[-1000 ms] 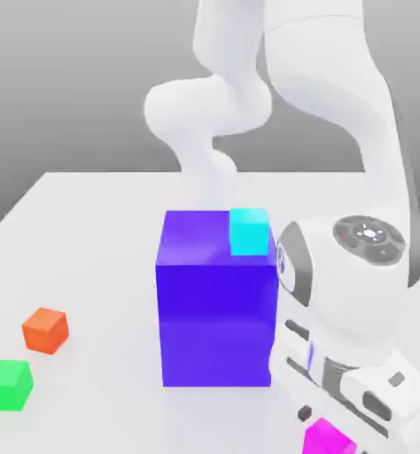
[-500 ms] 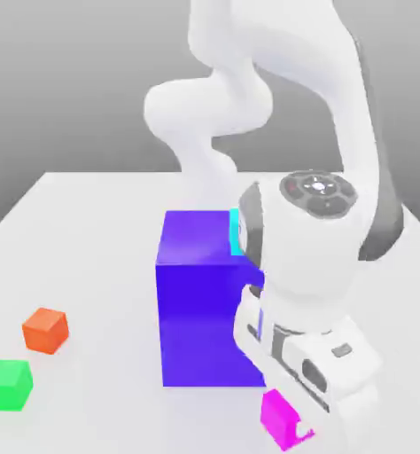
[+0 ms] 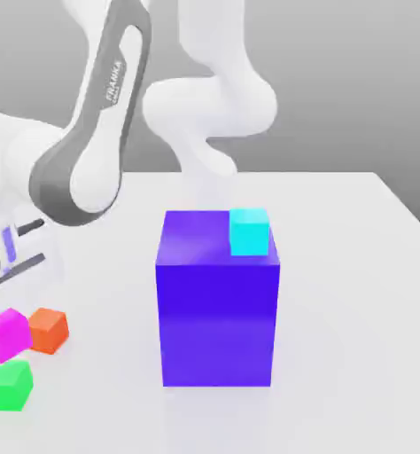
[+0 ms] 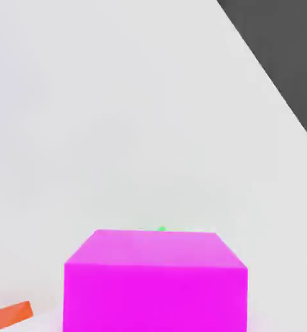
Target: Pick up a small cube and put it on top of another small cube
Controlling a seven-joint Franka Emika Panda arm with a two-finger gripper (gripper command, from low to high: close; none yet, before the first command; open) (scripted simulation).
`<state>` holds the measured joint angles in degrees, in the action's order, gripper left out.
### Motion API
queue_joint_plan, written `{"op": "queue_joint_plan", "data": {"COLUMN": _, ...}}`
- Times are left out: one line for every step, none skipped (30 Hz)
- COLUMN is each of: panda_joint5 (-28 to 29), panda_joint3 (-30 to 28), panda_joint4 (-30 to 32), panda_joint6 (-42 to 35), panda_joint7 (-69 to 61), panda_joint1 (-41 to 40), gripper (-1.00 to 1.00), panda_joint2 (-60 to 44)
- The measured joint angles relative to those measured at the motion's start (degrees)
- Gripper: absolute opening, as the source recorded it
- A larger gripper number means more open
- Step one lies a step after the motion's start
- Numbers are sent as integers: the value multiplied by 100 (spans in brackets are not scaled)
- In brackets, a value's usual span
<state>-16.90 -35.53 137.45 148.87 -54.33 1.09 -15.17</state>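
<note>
The small cube (image 3: 7, 332), bright magenta, hangs just off the table at the exterior view's left. It sits under my gripper (image 3: 3, 306), which is shut on it. A green cube (image 3: 7, 386) lies directly below it, and an orange cube (image 3: 48, 329) sits right beside it. In the hand view the magenta cube (image 4: 156, 280) is close up, with a sliver of the green cube (image 4: 161, 228) past its far edge and a corner of the orange cube (image 4: 7, 315) beside it.
A big blue-purple block (image 3: 217, 301) stands mid-table with a cyan cube (image 3: 248, 231) on its front right corner. The arm's grey and white links (image 3: 89, 142) arch over the exterior view's left. The white table (image 3: 355, 337) spreads to the right.
The arm has swung from the exterior view's right, past the front of the blue-purple block, to the far left. It carried the magenta cube to above the green cube.
</note>
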Motion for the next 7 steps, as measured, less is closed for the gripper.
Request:
{"op": "queue_joint_plan", "data": {"panda_joint5": -170, "panda_joint3": 106, "panda_joint4": -16, "panda_joint6": 105, "panda_joint7": -110, "panda_joint1": -98, "gripper": -100, "panda_joint2": -142}}
{"op": "queue_joint_plan", "data": {"panda_joint5": -348, "panda_joint3": 231, "panda_joint4": -34, "panda_joint6": 216, "panda_joint7": -231, "panda_joint1": -203, "gripper": -100, "panda_joint2": -294}}
{"op": "queue_joint_plan", "data": {"panda_joint5": -526, "panda_joint3": 369, "panda_joint4": -53, "panda_joint6": 328, "panda_joint7": -354, "panda_joint1": -315, "gripper": -100, "panda_joint2": -452}}
{"op": "queue_joint_plan", "data": {"panda_joint5": -713, "panda_joint3": 510, "panda_joint4": -72, "panda_joint6": 443, "panda_joint7": -485, "panda_joint1": -427, "gripper": 100, "panda_joint2": -612}}
{"op": "queue_joint_plan", "data": {"panda_joint5": -713, "panda_joint3": 510, "panda_joint4": -72, "panda_joint6": 442, "panda_joint7": -485, "panda_joint1": -427, "gripper": 100, "panda_joint2": -612}}
{"op": "queue_joint_plan", "data": {"panda_joint5": -713, "panda_joint3": 510, "panda_joint4": -72, "panda_joint6": 442, "panda_joint7": -485, "panda_joint1": -427, "gripper": 100, "panda_joint2": -612}}
{"op": "queue_joint_plan", "data": {"panda_joint5": -713, "panda_joint3": 510, "panda_joint4": -72, "panda_joint6": 442, "panda_joint7": -485, "panda_joint1": -427, "gripper": 100, "panda_joint2": -612}}
